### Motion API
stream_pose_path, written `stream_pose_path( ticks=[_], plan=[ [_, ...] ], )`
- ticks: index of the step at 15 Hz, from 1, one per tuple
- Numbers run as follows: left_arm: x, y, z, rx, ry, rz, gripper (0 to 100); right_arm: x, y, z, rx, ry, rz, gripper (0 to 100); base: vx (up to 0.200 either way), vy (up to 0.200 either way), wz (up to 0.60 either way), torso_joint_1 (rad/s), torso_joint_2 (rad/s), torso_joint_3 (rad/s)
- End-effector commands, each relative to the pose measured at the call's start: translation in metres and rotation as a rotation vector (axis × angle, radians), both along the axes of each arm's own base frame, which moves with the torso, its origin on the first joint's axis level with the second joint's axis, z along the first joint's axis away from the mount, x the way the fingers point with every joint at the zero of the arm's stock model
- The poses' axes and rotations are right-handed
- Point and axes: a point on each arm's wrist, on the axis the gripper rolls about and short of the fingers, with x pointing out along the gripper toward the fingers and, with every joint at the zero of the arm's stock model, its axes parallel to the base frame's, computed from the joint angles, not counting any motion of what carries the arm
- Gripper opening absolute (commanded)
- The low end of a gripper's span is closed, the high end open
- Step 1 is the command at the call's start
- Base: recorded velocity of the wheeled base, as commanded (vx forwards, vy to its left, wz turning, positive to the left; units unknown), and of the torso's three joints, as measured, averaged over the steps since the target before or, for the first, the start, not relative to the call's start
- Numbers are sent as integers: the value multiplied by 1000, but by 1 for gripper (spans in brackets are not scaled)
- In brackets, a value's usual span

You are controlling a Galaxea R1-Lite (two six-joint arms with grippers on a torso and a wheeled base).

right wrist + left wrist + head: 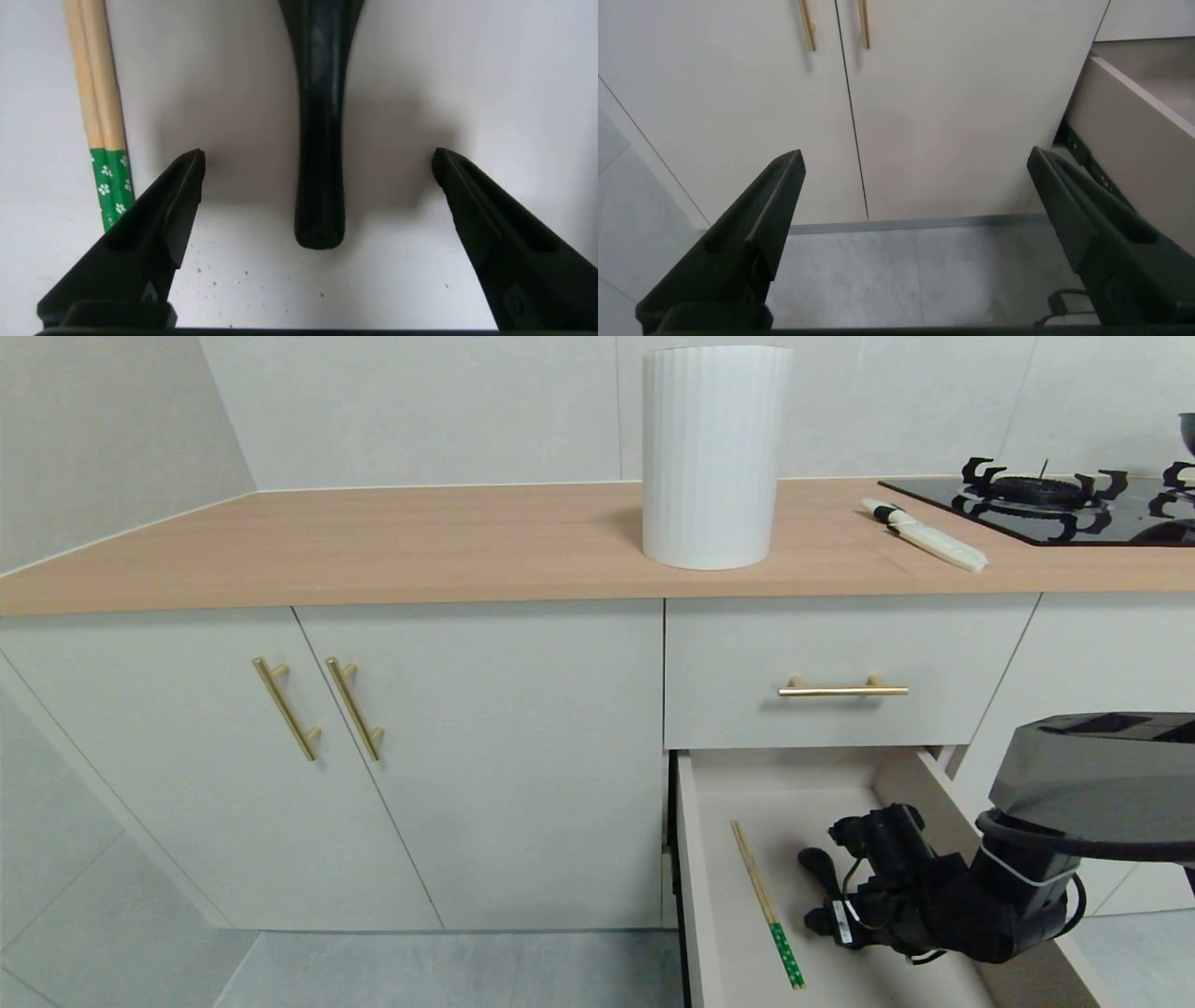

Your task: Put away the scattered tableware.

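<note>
The lower drawer (pixel 693 877) stands pulled out. On its floor lie a pair of wooden chopsticks (pixel 766 902) with green patterned ends and, beside them, a black spoon (pixel 815 861). My right gripper (pixel 831 885) is down inside the drawer, open, directly over the spoon. In the right wrist view the spoon's handle (pixel 318 121) lies flat between the spread fingers of the right gripper (pixel 318 166), apart from both, with the chopsticks (pixel 98 103) off to one side. My left gripper (pixel 915 173) hangs open and empty in front of the cabinet doors, low above the floor.
On the wooden counter stand a tall white ribbed container (pixel 711 457) and a long white wrapped utensil (pixel 926 535) beside the black gas hob (pixel 1055 509). The upper drawer (pixel 843 658) is closed. Two cabinet doors with gold handles (pixel 317 707) are at the left.
</note>
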Motion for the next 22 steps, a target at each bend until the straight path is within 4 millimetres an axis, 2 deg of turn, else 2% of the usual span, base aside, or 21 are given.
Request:
stream_pose_path(
  ticks=[1, 3, 4, 5, 6, 9, 13, 14, 15, 20, 22],
  plan=[
    [0, 0, 0, 0, 0, -1, 100, -11, -4, 41, 25, -90, -2, 100, 0, 0, 0, 0, 0, 0],
    [0, 0, 0, 0, 0, -1, 100, -25, -9, 82, 52, -174, 1, 100, 0, 0, 0, 0, 0, 0],
    [0, 0, 0, 0, 0, 1, 100, -31, -11, 97, 58, -193, 1, 100, 0, 0, 0, 0, 0, 0],
    [0, 0, 0, 0, 0, 1, 100, -49, -17, 125, 67, -200, 6, 100, 0, 0, 0, 0, 0, 0],
    [0, 0, 0, 0, 0, -1, 100, -68, -23, 143, 67, -187, 12, 100, 0, 0, 0, 0, 0, 0],
    [0, 0, 0, 2, 0, 1, 100, -112, -32, 175, 113, -170, 77, 100, 0, 0, 0, 0, 0, 0],
    [0, 0, 0, 0, 0, 1, 100, -155, -34, 197, 84, -159, 190, 100, 0, 0, 0, 0, 0, 0],
    [0, 0, 0, 2, 0, 1, 100, -158, -34, 198, 83, -161, 200, 100, 0, 0, 0, 0, 0, 0],
    [0, 0, 0, 2, 0, -1, 100, -170, -35, 203, 81, -164, 229, 100, 0, 0, 0, 0, 0, 0],
    [0, 0, 0, 3, 0, -1, 100, -171, -35, 203, 64, -161, 244, 100, 0, 0, 0, 0, 0, 0],
    [0, 0, 0, 3, 0, -1, 100, -171, -35, 202, 60, -156, 247, 100, -200, 0, 0, 5, 10, 2]
  ],
)
